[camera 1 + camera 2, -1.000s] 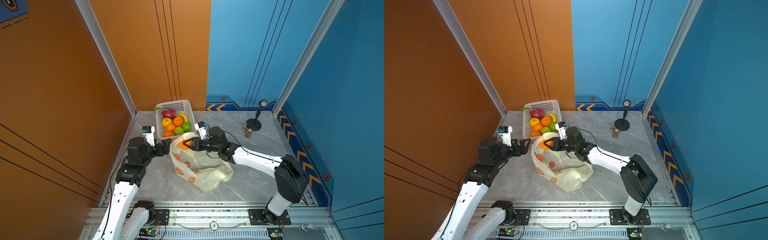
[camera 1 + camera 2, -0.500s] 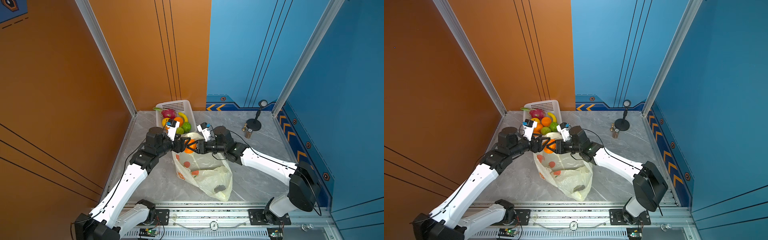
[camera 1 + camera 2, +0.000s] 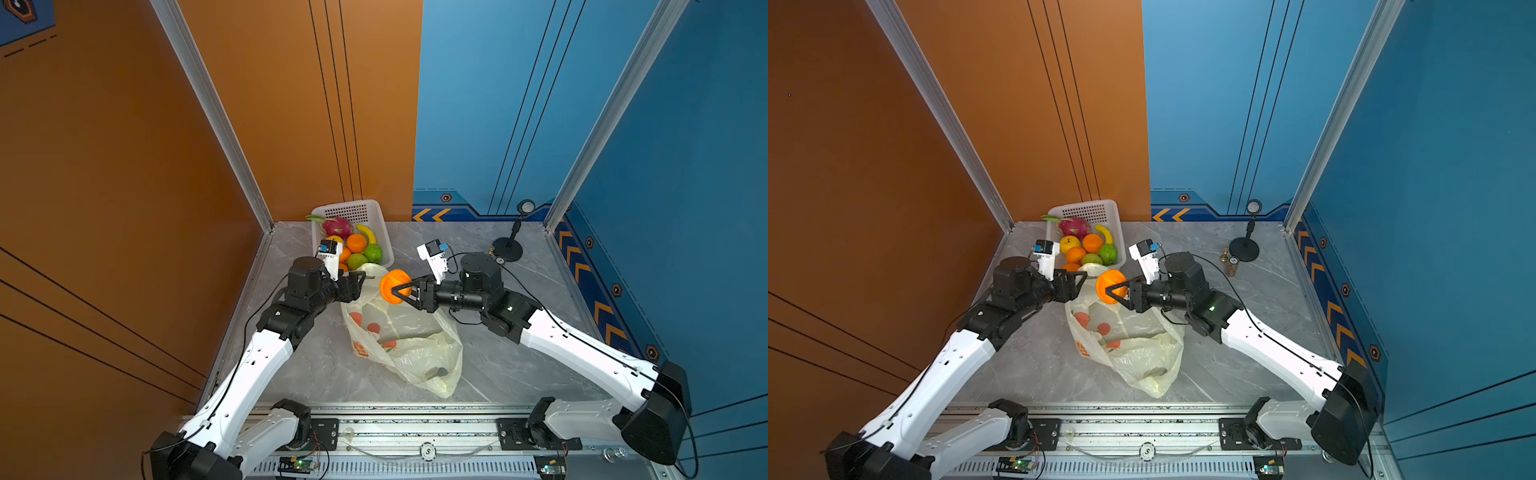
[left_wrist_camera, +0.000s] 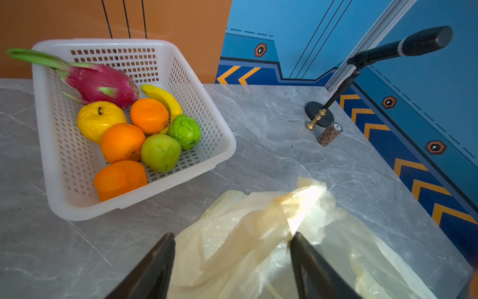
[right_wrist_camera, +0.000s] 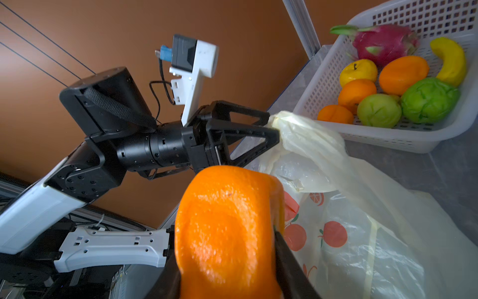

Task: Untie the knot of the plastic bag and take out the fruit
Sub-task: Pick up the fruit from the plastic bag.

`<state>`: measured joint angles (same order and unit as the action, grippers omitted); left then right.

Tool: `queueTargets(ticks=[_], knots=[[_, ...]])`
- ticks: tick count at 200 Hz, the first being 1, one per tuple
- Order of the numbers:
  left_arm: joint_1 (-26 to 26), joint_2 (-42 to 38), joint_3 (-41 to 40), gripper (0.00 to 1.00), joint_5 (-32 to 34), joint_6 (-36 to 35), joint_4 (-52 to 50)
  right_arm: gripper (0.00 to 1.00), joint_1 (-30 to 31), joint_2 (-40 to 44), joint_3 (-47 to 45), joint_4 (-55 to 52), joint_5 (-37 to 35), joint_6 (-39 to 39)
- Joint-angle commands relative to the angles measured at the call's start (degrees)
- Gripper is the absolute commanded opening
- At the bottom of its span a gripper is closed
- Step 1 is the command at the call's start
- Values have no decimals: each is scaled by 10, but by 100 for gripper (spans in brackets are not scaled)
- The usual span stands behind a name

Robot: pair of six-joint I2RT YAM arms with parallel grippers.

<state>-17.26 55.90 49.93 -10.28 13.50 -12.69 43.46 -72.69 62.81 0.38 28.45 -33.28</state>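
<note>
The pale-yellow plastic bag (image 3: 407,332) (image 3: 1133,345) lies crumpled on the marble table with its mouth toward the basket. The knot is out of view. My right gripper (image 3: 397,291) (image 3: 1113,291) (image 5: 225,259) is shut on an orange fruit (image 3: 390,284) (image 5: 225,227), held just above the bag's mouth. My left gripper (image 3: 361,280) (image 4: 232,235) (image 5: 273,125) faces it, open, its jaws wide on either side of the bag's raised top edge (image 4: 258,233). More fruit fills the basket: a dragon fruit (image 4: 101,82), oranges, a yellow one and two green ones.
The white perforated basket (image 3: 353,204) (image 4: 103,41) stands at the back by the orange wall and also holds a banana (image 4: 163,98). A black microphone stand (image 3: 509,249) and a small cork cylinder (image 4: 329,134) sit at the back right. Walls close in on three sides.
My left arm has swung in from the left to the bag's top edge. My right gripper has drawn the orange slightly right, out of the bag's mouth. The bag has sagged flatter.
</note>
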Motion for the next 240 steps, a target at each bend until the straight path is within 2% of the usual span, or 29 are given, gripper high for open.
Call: queueTargets(ticks=[1, 21, 24, 40, 54, 82, 106, 136, 164, 171, 199, 212, 223, 240], knots=[[-2, -45, -21, 81, -52, -39, 79, 33, -25, 9, 19, -11, -13, -21], [-16, -67, -29, 85, -122, -107, 120, 34, -53, -1, 51, -36, 11, -48], [-20, -68, -28, 90, -133, -116, 123, 34, -56, -2, 55, -39, 15, -52], [-51, -68, -15, 95, -164, -192, 124, 34, -63, -13, 81, -58, 44, -65], [-86, -65, -2, 100, -157, -245, 124, 35, -64, -23, 102, -80, 68, -70], [-147, -43, 24, 97, -115, -321, 132, 35, -61, -34, 119, -88, 106, -91], [-167, -17, 44, 97, -88, -345, 145, 34, -52, -34, 118, -94, 116, -93], [-180, 12, 62, 100, -87, -350, 163, 34, -41, -33, 119, -102, 126, -92], [-190, 34, 72, 88, -75, -349, 169, 35, -36, -29, 119, -105, 127, -90], [-193, 38, 73, 79, -70, -349, 172, 37, -36, -29, 119, -109, 125, -90], [-199, 42, 74, 64, -50, -340, 181, 41, -37, -26, 121, -118, 115, -86], [-200, 42, 75, 59, -36, -334, 186, 49, -41, -24, 125, -120, 109, -86], [-200, 43, 75, 56, -13, -322, 192, 62, -45, -21, 128, -127, 100, -81], [-198, 47, 73, 54, 26, -304, 202, 78, -53, -14, 134, -152, 49, -71]])
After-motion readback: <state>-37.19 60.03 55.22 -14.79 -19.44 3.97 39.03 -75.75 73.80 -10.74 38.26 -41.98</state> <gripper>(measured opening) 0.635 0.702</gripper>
